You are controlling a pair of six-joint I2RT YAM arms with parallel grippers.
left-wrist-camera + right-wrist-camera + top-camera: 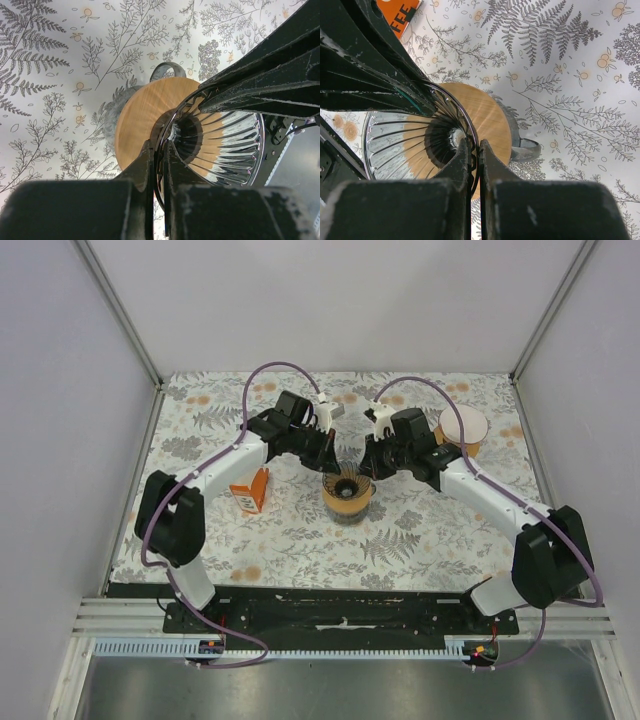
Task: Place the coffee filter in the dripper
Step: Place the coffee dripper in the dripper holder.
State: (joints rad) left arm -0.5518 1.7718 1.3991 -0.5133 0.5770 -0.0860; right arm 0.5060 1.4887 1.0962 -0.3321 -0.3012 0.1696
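My left hand (159,152) is clenched on the dripper (347,492). Its two fingers are pressed together with only the thin glass rim between them, on the left side of the cone. My right hand (474,150) is clamped the same way on the opposite side of the rim, so both arms meet over the middle of the worktop (300,540).

Between them the dripper stands upright, a clear ribbed cone ringed by a wooden collar, with its dark centre hole bare. A grey loop handle (526,150) shows beside the collar. Neither wrist view shows any paper inside.

I take the coffee filter (463,423) to be the white rounded sheet at the far right of the worktop. It sits just beyond my right forearm, well apart from the dripper, and neither hand touches it. An orange packet (252,490) lies to the left, near my left arm.

I judge the task barely begun. The dripper is steadied, but the filter is not yet picked up, carried over or seated, and one hand must let go first.
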